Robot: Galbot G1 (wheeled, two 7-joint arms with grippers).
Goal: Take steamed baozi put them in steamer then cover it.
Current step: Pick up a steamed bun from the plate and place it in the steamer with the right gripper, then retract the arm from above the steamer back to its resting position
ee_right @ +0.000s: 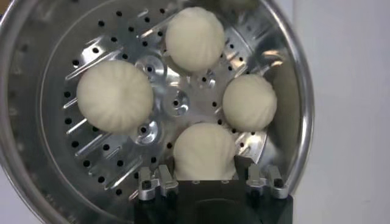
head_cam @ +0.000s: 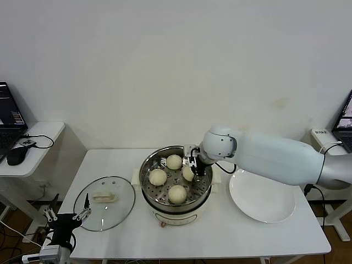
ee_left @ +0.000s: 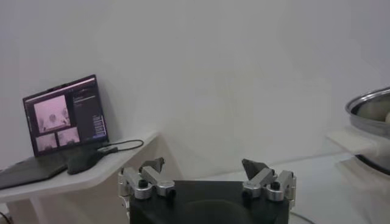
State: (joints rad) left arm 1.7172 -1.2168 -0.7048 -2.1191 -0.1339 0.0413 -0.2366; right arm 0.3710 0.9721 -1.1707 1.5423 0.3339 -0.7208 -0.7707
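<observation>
The steamer (head_cam: 145, 177) stands mid-table, a steel pot on a cream base; its rim (ee_right: 17, 122) fills the right wrist view. Three steamed baozi (head_cam: 174, 161) (head_cam: 158, 176) (head_cam: 177, 193) lie on its perforated tray. My right gripper (head_cam: 193, 170) reaches down inside the pot, shut on another baozi (ee_right: 204, 149) at the tray's right side, a finger on each flank. The cover (head_cam: 118, 212), a glass lid with a cream handle, lies flat on the table left of the steamer. My left gripper (head_cam: 67, 213) waits well above the table's front left corner, open and empty (ee_left: 207, 165).
A white plate (head_cam: 264, 198) lies right of the steamer, under my right arm. A side desk on the left carries a laptop (ee_left: 64, 115) and a mouse (head_cam: 16, 155). Another laptop (head_cam: 345, 118) stands at the far right.
</observation>
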